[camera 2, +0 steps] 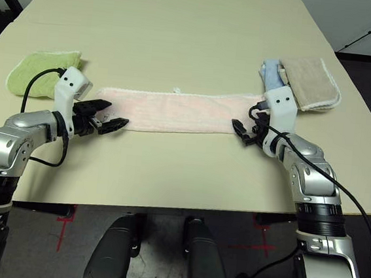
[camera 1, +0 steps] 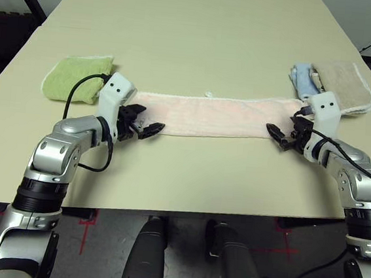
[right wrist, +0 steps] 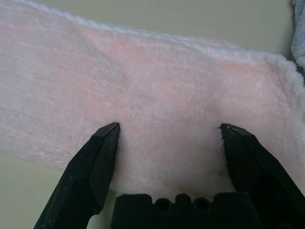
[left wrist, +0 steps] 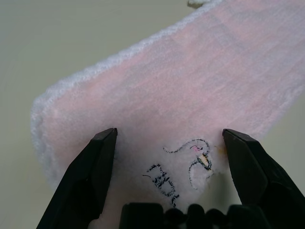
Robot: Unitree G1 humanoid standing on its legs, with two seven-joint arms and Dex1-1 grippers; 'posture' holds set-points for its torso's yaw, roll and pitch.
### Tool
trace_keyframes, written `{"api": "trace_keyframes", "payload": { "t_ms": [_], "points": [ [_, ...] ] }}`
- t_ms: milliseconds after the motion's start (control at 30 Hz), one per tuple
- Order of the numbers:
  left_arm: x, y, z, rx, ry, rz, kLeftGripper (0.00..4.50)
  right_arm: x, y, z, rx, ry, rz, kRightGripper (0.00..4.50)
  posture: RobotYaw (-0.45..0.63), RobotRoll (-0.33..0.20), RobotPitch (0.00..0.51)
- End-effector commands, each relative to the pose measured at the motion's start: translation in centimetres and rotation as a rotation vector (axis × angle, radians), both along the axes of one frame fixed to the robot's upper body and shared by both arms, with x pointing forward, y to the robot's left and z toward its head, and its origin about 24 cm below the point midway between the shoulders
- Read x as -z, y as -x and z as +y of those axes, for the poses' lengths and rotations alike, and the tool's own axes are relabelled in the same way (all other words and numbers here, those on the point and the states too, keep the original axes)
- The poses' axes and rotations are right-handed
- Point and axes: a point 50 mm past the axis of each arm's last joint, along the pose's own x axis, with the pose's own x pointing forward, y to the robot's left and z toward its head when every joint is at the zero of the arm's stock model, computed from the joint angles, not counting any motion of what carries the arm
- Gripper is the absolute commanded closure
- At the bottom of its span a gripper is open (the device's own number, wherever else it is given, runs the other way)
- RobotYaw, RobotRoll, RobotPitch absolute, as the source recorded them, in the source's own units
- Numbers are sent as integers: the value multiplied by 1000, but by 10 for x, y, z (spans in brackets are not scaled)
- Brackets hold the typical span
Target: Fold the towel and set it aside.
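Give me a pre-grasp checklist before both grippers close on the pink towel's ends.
1. Left gripper open over the towel end with the embroidered logo: ok.
2. Right gripper open over the opposite end: ok.
3. Towel lying flat in a long strip on the table: ok.
4. Green cloth apart from the towel: ok.
5. Blue cloth apart from the towel's right end: cannot tell.
6. Fingertips touching the towel: cannot tell.

Even, soft overhead light falls on the pale desk, bright without glare. Shadows are faint and short, darkest under each arm. The head views are sharp throughout. In the wrist views the towel pile reads crisp, its far edge slightly soft.
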Motion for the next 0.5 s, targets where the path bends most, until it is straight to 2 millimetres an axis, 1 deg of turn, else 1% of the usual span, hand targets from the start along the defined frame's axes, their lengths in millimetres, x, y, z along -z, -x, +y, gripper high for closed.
{"api": "trace_keyframes", "payload": {
  "t_ms": [33, 67, 133, 267, 367, 433, 500],
  "points": [
    [4, -1, -2, 13, -15, 9, 20, 22, 4, -5, 34, 28, 102, 7, 177, 0, 195],
    [3, -2, -2, 13, -14, 6, 20, 23, 4, -6, 36, 33, 104, 7, 174, 0, 193],
    [-3, -2, -2, 14, -7, -7, 20, 17, 3, -9, 47, 20, 85, 7, 175, 0, 194],
    [-25, -3, -1, 7, 49, -53, 20, -3, -1, -17, 69, -5, 19, 7, 174, 0, 195],
    [-39, -3, -1, 8, 93, -72, 20, -11, -2, -23, 66, -1, -1, 7, 174, 0, 195],
    [-40, -3, 1, 1, 90, -73, 20, -13, -1, -25, 67, 1, -5, 7, 177, 0, 196],
    [-38, -4, 2, -6, 82, -65, 20, -14, -1, -27, 71, 2, -5, 7, 177, 0, 196]
  ]
}}
